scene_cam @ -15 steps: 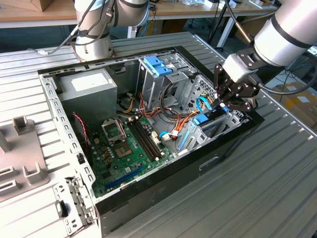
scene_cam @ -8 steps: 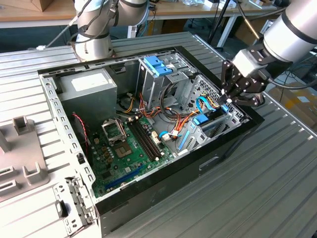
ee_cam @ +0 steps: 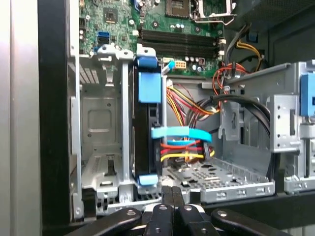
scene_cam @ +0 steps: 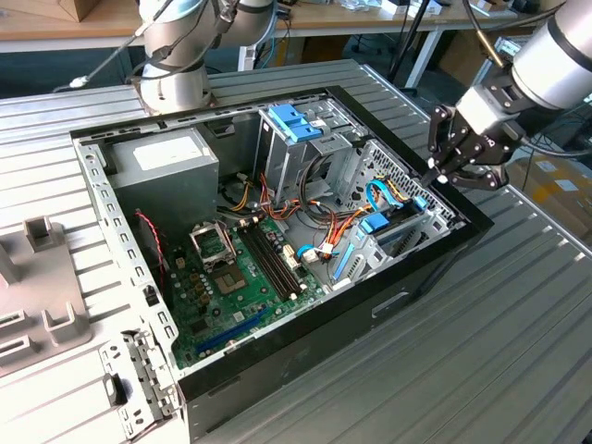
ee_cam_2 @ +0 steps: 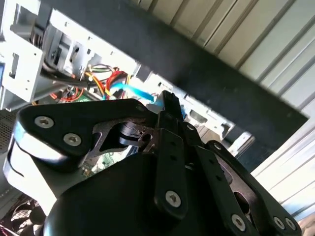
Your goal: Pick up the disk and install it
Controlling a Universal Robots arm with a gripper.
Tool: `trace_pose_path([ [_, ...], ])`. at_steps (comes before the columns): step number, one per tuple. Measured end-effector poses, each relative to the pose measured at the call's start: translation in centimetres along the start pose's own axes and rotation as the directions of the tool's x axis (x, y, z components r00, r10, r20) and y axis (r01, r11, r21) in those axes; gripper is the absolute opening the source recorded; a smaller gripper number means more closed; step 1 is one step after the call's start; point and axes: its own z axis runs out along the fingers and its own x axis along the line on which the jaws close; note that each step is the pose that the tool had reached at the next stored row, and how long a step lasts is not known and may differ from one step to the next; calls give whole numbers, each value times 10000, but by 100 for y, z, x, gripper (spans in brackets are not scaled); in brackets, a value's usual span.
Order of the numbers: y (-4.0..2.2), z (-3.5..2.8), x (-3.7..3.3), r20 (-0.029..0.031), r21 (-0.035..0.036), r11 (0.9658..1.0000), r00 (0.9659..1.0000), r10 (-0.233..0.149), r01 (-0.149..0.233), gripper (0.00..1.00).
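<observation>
The disk [ee_cam: 147, 142], with blue rails, stands on edge in a metal drive bay [ee_cam: 106, 147] of the open computer case [scene_cam: 139, 305], a light-blue cable [ee_cam: 181, 133] beside it. The claw [scene_cam: 442, 168] hovers over the case edge, clenched and holding nothing.

The disk [ee_cam: 147, 132], dark with blue plastic rails, stands on edge, seated in the metal drive bay [ee_cam: 103, 137].

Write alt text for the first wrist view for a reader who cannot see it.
The gripper, fingers together, sits at the edge of an open computer case, beside the disk standing on edge in its metal bay with blue rails. Behind lie coloured cables and the green motherboard.
</observation>
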Motion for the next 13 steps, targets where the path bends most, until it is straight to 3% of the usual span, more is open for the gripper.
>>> trace_pose_path([
  [9, -311, -33, -6, 176, -71, 10000, 9998, 18, -17, 11],
  [10, -370, -37, -6, 210, -89, 10000, 9998, 22, -21, 11],
  [13, -396, -73, -15, 231, -93, 10000, 9997, 24, -22, 11],
])
